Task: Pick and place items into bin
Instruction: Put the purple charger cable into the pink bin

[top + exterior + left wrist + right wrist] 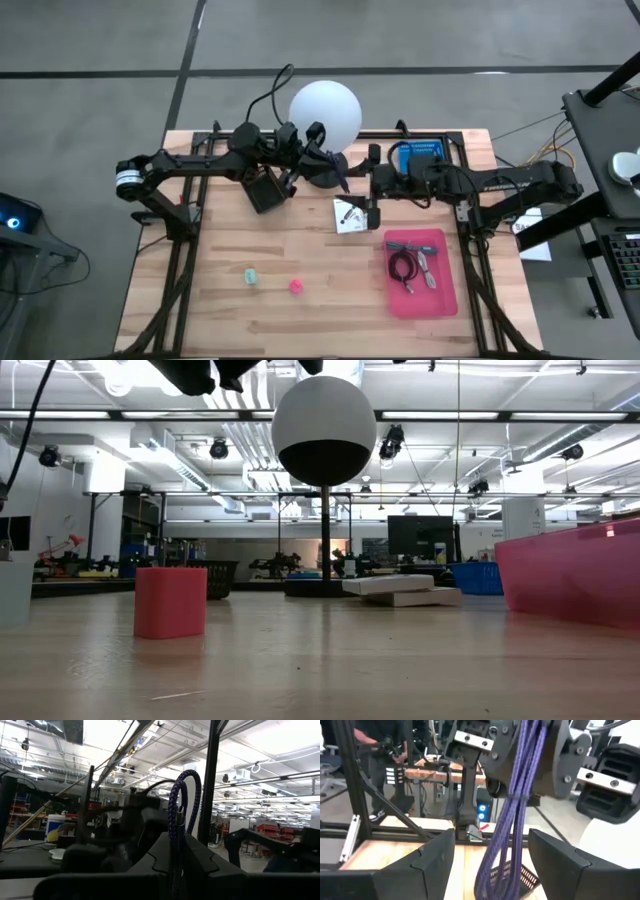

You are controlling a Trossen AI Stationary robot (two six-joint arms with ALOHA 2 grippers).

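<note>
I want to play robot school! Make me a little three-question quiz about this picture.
1. True or false: the purple cord is already in the pink bin.
2. Which gripper holds the cord? A) left gripper B) right gripper
3. Fill in: loose on the table lie a green block and a ____ block.

Key: 1 false; 2 A; 3 pink.

Bright ceiling lights [560, 415] glare overhead; nearby wrist-view foregrounds blur.
</note>
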